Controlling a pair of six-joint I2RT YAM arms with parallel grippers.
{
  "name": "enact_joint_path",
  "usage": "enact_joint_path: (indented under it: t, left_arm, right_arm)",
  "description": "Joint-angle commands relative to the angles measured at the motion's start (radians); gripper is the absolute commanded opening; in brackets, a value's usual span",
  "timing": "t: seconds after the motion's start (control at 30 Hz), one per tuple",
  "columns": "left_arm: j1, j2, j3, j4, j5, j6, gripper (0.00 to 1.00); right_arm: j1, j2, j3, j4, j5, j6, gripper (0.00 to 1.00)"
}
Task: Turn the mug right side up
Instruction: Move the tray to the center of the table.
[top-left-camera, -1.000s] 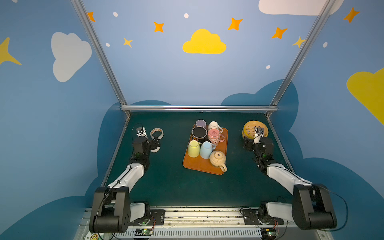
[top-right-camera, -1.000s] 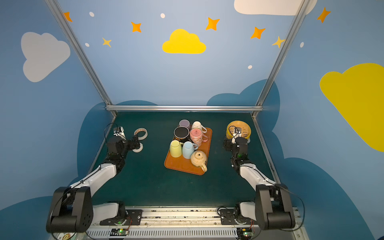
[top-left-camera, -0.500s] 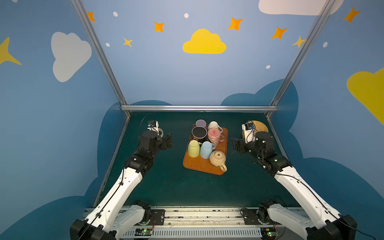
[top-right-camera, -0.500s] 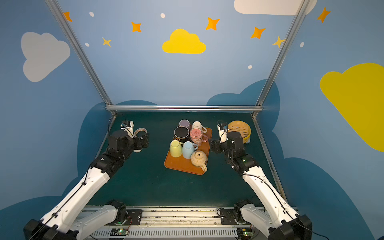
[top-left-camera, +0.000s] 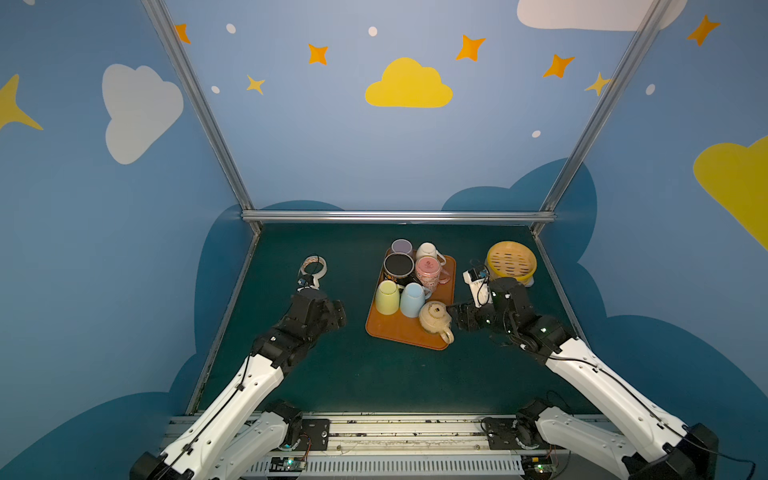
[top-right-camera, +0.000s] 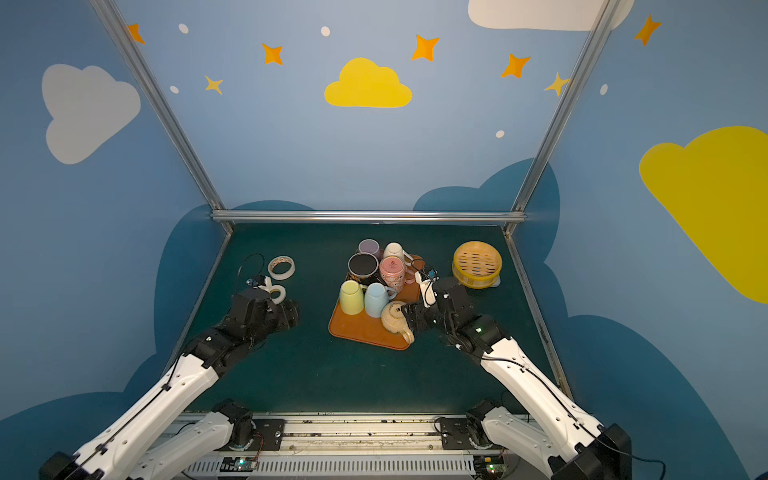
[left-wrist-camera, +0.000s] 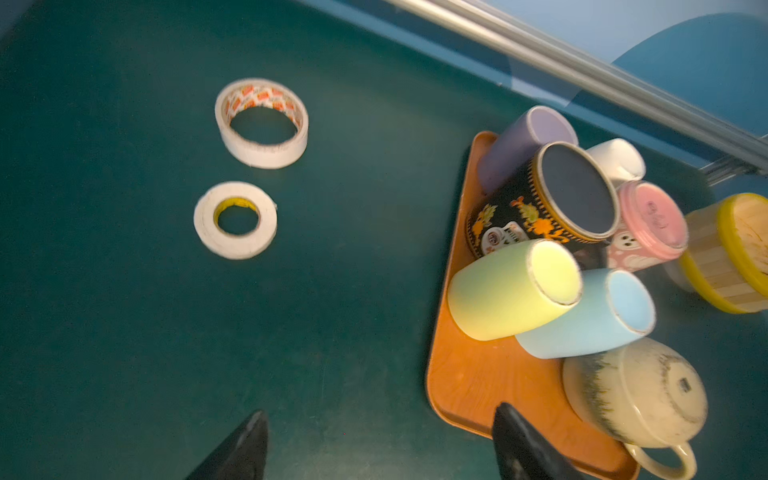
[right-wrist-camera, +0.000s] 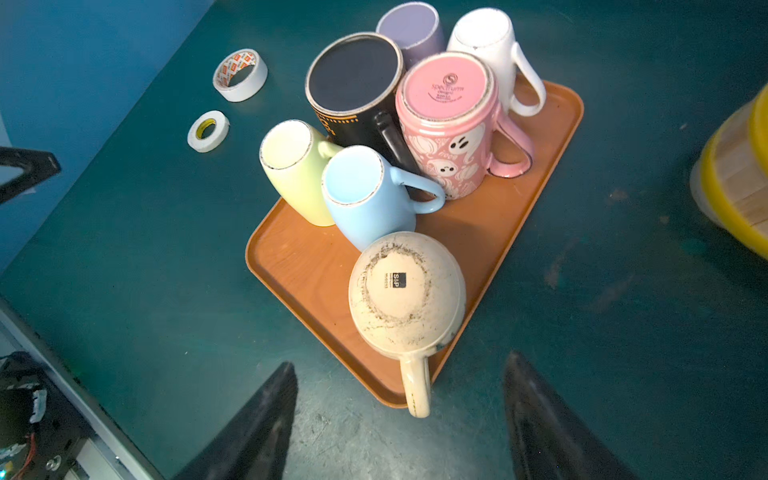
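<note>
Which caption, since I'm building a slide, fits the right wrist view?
Right gripper, jaws apart, poised by a cream mug, one of seven upside-down mugs clustered on an orange tray.

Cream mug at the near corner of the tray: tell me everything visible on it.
The cream mug is round-bellied, glazed ceramic by its look, with dark speckling and a small black printed mark on its base. It stands upside down, rim on the orange tray at its near corner. Its loop handle points toward the robot and overhangs the tray's edge. The light blue mug sits close behind; contact cannot be told. The open right hand faces the handle, not touching it.
</note>
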Motion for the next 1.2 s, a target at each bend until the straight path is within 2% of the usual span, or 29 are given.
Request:
enact_joint_path:
  t: [0.0,0.03,0.13,0.23,0.37,0.47,0.77,1.17]
  left_arm:
    - [0.009,0.101,0.007,0.054,0.024,-0.073,0.75]
    - [0.013,0.148,0.026,0.058,0.045,-0.078,0.71]
    - [0.018,0.275,0.107,0.027,0.08,-0.102,0.65]
    - [0.022,0.38,0.158,0.02,0.133,-0.087,0.6]
    - [0.017,0.464,0.145,0.103,0.222,-0.087,0.59]
    - [0.008,0.51,0.132,0.15,0.256,-0.084,0.59]
    - [-0.024,0.684,0.188,0.196,0.295,-0.053,0.55]
    - [-0.051,0.795,0.227,0.224,0.305,-0.049,0.43]
  right_arm:
    - [-0.02,0.026,-0.005,-0.009,0.066,0.118,0.7]
    - [-0.068,0.037,-0.004,-0.012,0.044,0.158,0.68]
    - [-0.25,0.085,-0.017,0.042,-0.154,0.255,0.57]
    - [-0.299,0.171,0.029,0.039,-0.163,0.25,0.56]
    - [-0.342,0.323,0.098,0.051,-0.227,0.276,0.53]
    - [-0.346,0.428,0.139,0.071,-0.255,0.282,0.47]
    - [-0.337,0.663,0.225,0.104,-0.241,0.296,0.42]
    - [-0.321,0.846,0.29,0.129,-0.224,0.295,0.29]
